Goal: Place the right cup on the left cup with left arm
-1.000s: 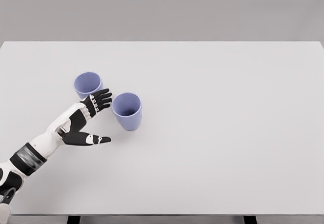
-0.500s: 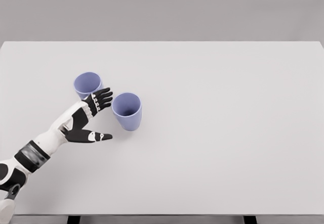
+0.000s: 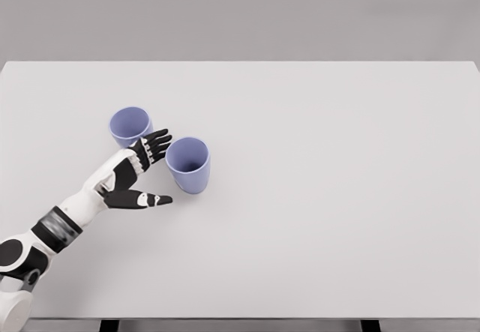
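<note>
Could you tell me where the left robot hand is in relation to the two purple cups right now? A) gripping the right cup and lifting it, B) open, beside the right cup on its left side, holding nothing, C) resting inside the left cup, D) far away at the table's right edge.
B: the left robot hand is spread open just left of the right cup, below the left cup, holding nothing.

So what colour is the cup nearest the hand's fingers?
Pale lavender-blue, plain, no pattern: the right cup, seen in the head view.
</note>
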`<state>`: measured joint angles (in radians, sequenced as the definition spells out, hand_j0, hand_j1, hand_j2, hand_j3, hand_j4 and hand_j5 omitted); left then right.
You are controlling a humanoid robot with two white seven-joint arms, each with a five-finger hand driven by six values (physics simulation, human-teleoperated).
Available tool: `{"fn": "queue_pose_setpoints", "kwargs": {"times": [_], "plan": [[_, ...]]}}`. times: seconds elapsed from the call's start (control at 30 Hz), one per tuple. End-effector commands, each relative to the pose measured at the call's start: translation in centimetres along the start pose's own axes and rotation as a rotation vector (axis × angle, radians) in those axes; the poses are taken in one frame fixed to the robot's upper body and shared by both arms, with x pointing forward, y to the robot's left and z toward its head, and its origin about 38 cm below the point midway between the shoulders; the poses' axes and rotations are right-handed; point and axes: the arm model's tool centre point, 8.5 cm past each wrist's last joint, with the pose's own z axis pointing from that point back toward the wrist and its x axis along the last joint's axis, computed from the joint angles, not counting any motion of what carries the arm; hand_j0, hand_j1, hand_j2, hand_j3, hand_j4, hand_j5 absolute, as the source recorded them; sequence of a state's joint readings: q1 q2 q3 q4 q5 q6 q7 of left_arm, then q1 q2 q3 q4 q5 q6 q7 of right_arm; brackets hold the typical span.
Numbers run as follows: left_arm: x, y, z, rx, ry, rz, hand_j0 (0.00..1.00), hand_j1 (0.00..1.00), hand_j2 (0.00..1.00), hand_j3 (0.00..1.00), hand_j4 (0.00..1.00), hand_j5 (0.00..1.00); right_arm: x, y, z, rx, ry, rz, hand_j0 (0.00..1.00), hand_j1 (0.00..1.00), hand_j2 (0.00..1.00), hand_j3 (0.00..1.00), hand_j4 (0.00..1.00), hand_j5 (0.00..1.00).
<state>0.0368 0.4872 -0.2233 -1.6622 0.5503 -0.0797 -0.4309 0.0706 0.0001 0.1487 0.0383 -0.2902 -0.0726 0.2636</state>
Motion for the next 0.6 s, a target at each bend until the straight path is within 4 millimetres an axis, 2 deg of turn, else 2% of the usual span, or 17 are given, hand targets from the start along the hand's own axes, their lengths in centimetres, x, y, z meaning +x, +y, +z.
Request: {"fn": "queue_pose_setpoints", "kwargs": {"times": [0.0, 0.57], "plan": [[-0.1, -0.1, -0.1, -0.001, -0.003, 0.009, 1.00, 1.00, 1.00, 1.00, 1.00, 1.00, 0.0, 0.0, 0.0, 0.000, -0.001, 0.001, 1.00, 1.00, 1.00, 1.00, 1.00, 1.00], [-0.6, 0.4, -1.1, 0.016, 0.012, 0.023, 1.00, 1.00, 1.00, 1.00, 1.00, 1.00, 0.0, 0.0, 0.0, 0.000, 0.000, 0.002, 1.00, 1.00, 1.00, 1.00, 1.00, 1.00]]}}
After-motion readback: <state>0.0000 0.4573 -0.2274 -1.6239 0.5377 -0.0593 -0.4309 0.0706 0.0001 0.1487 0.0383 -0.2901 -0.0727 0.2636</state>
